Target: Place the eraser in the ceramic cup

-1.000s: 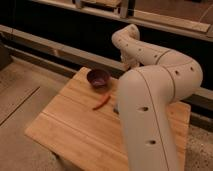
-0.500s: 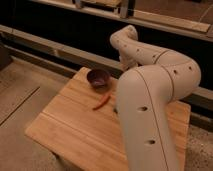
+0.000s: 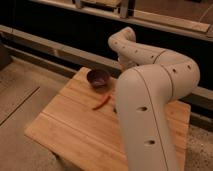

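My white arm [image 3: 150, 95] fills the right half of the camera view and bends back over the wooden table [image 3: 75, 130]. The gripper is out of sight behind the arm. The eraser and the ceramic cup are hidden or out of view. A dark purple bowl [image 3: 98, 78] sits near the table's far edge, left of the arm. A thin red chilli-like piece [image 3: 102, 102] lies on the wood just in front of the bowl, close to the arm.
The table stands on a speckled floor [image 3: 20, 100]. A dark wall with a grey ledge [image 3: 50, 45] runs behind it. The arm covers the table's right part.
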`<state>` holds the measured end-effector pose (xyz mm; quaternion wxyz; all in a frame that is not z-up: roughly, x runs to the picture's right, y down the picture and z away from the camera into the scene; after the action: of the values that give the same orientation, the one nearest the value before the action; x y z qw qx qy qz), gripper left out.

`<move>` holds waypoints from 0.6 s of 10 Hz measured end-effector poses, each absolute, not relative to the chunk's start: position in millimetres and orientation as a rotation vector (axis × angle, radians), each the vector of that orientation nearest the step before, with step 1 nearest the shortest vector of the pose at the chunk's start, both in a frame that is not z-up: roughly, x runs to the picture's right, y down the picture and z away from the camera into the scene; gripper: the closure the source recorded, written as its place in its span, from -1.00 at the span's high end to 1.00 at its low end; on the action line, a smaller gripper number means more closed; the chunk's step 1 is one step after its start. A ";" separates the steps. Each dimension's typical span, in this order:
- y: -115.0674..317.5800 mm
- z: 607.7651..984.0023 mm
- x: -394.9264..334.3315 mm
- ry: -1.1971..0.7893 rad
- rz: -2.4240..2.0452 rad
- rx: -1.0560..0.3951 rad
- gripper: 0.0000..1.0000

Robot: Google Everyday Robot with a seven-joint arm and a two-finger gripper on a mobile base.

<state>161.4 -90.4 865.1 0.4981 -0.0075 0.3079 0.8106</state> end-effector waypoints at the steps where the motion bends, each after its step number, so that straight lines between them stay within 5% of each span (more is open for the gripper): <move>1: -90.0 865.1 161.7 0.746 1.963 -0.018 -1.00; 6: -90.6 864.1 161.7 0.747 1.978 -0.029 -1.00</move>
<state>161.7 -90.6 864.1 0.4913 -0.0120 0.3076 0.8148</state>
